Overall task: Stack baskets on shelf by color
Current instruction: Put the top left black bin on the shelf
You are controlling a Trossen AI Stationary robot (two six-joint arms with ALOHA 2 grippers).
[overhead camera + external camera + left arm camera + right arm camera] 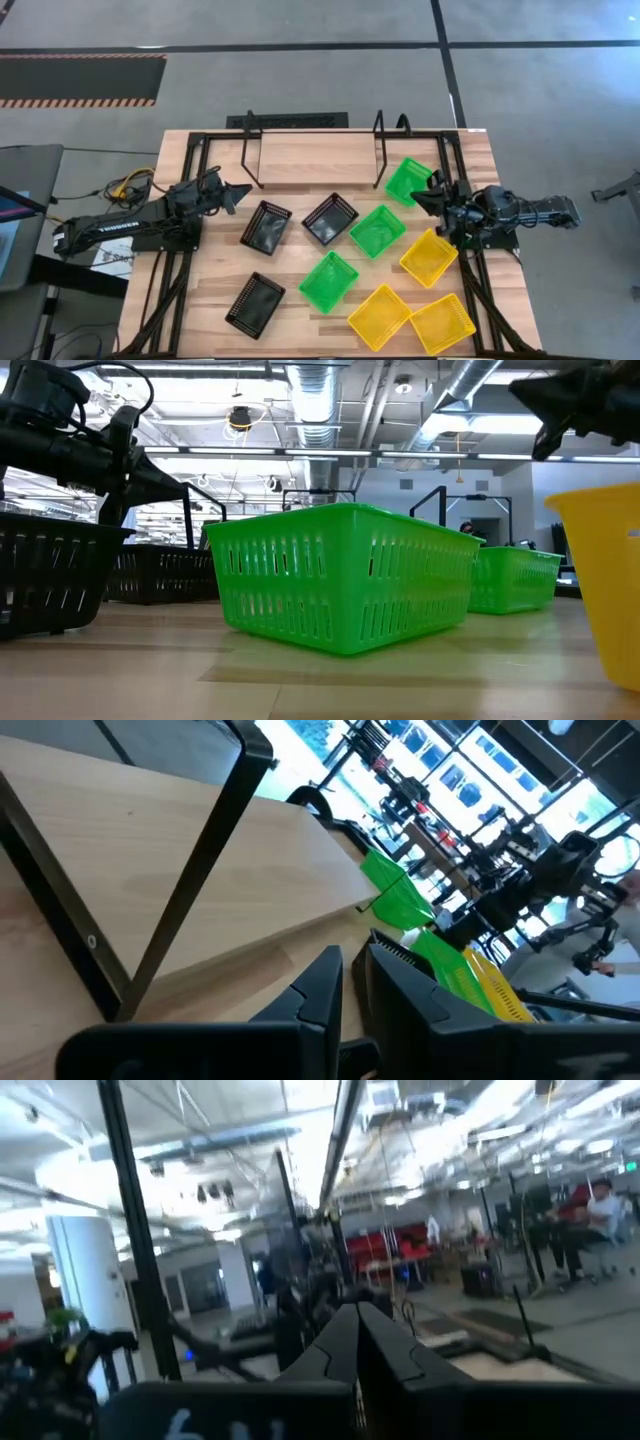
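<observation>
We look down on a wooden table [200,340] where nine baskets lie scattered in front of the shelf [315,160], a light plank between black wire uprights at the table's far edge. The plank is bare. Three black baskets sit toward the left: one [266,227] near the left gripper [243,191], one [330,218] just in front of the shelf, one [254,303] near the front edge. Three green baskets run through the middle: one [409,181] beside the shelf's right upright, one [377,231] below it, one [328,281] farther forward. Three yellow baskets [429,258] [379,317] [442,324] cluster at the front right. The left gripper hangs left of the shelf, fingers [320,982] nearly together, a thin gap between them, grasping nothing. The right gripper [420,194] hovers by the far green basket, its fingers [345,1342] pressed together and empty.
</observation>
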